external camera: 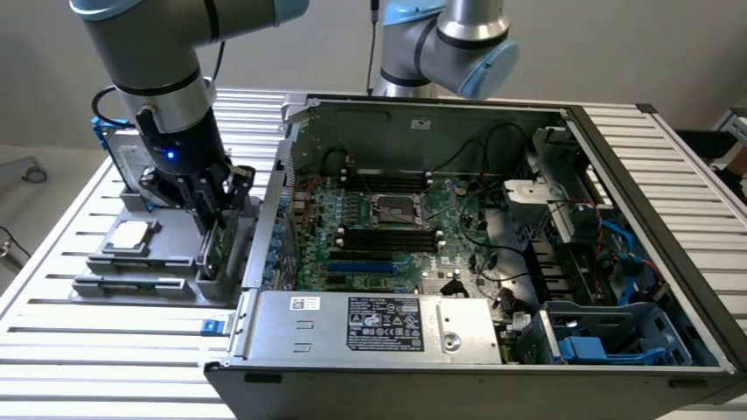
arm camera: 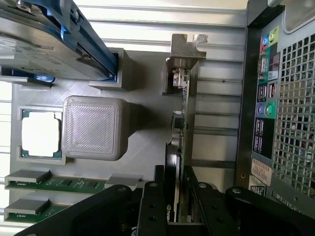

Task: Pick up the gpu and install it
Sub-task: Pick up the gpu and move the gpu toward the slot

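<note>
While wrist view shows gripper pinching upright gpu, exterior view adds motherboard

Exterior view looks down on computer case and parts tray — wrist view, close over the tray, shares both.

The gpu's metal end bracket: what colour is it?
Silver. The bracket shows best in the wrist view.

Slatted table, grey fixture, computer case
</note>
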Available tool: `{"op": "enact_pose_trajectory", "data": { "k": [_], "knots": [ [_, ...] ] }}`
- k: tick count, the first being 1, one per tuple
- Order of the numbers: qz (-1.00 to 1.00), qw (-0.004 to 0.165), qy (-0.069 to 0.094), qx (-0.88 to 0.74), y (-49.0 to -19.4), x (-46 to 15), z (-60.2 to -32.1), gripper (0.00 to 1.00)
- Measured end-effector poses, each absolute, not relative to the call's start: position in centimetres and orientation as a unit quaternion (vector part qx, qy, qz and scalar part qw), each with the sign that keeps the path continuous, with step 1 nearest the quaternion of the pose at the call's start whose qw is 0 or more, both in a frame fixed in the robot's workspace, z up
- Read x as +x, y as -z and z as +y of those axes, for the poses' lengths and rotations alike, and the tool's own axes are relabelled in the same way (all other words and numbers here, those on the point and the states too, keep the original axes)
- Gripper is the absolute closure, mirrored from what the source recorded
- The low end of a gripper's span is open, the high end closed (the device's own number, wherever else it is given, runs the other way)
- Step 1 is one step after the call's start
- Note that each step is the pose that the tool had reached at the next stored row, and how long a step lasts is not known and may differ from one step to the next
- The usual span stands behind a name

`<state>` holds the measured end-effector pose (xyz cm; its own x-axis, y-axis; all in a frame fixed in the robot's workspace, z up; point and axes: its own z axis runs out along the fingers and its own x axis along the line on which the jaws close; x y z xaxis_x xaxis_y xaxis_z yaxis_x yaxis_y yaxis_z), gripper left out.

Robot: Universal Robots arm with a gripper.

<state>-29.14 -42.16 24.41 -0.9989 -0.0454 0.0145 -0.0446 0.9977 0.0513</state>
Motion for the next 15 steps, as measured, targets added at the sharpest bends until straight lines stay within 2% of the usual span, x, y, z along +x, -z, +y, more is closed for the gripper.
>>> {"op": "enact_pose_trajectory", "data": {
  "k": [15],
  "knots": [
    [-0.999,0.008,0.026,0.023,-24.41,-29.14,-42.16,0.73]
  ]
}}
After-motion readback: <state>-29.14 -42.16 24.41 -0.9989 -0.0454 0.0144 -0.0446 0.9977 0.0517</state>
